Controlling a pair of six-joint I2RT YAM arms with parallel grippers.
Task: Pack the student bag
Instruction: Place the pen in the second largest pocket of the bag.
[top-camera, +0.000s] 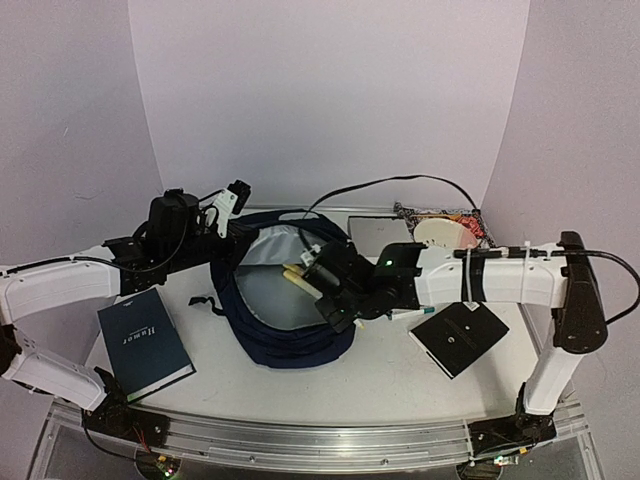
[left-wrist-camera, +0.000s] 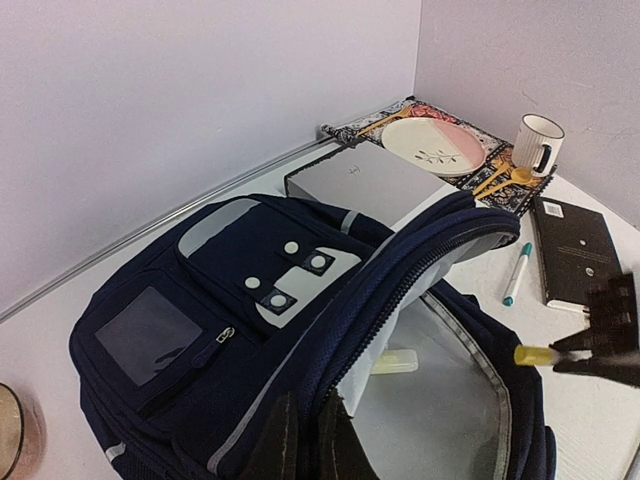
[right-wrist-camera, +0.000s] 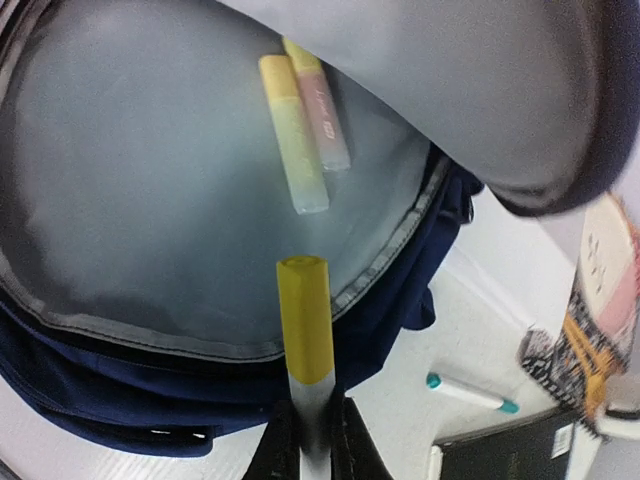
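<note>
Yellow highlighter (right-wrist-camera: 305, 320) pinched in right end effector (right-wrist-camera: 312, 435), jaws near-closed on barrel, tip over student bag (top-camera: 290, 345) rim; bag at middle of desk (top-camera: 400, 385), mouth open, grey lining showing; left end effector (left-wrist-camera: 306, 440) shut on flap edge, holding mouth open; two highlighters (right-wrist-camera: 300, 130) inside; teal pen (right-wrist-camera: 470, 393), dark book (top-camera: 145, 343) outside on desk; step: highlighter drop-in, likely; next: reach inward, release.

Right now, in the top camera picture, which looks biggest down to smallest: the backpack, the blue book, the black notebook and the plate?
1. backpack, easily the largest.
2. blue book.
3. black notebook.
4. plate, smallest, though only partly in view.
</note>
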